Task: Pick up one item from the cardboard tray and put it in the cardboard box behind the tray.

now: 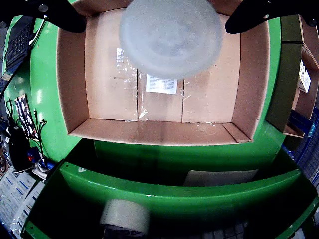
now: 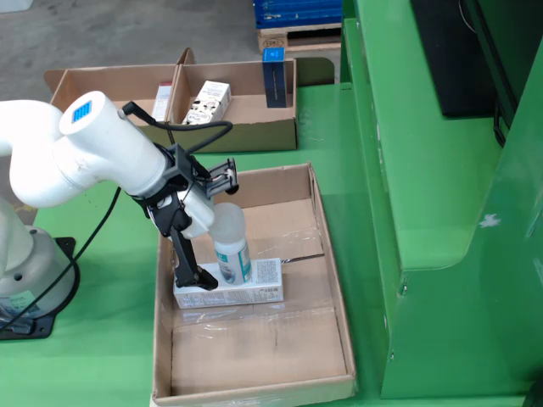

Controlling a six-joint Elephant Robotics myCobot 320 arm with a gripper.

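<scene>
A white plastic bottle (image 2: 231,248) stands upright in the near cardboard box (image 2: 335,280), at or on a long white carton (image 2: 246,294). In the wrist view the bottle (image 1: 170,37) is a blurred disc over the box floor (image 1: 109,84). My gripper (image 1: 155,27) is open around it. The left finger (image 2: 181,254) stands a little apart from the bottle, and the right fingertip (image 1: 234,22) is near its edge. Behind the box, the cardboard tray (image 2: 254,134) holds a printed white carton (image 2: 208,100), another carton (image 2: 163,97) and a dark blue one (image 2: 273,80).
A green machine body (image 2: 424,170) rises along the right of the box. The arm's base (image 2: 25,280) sits at the left. A tape roll (image 1: 124,216) lies on a green shelf below the box. A white label (image 1: 161,83) is on the box floor.
</scene>
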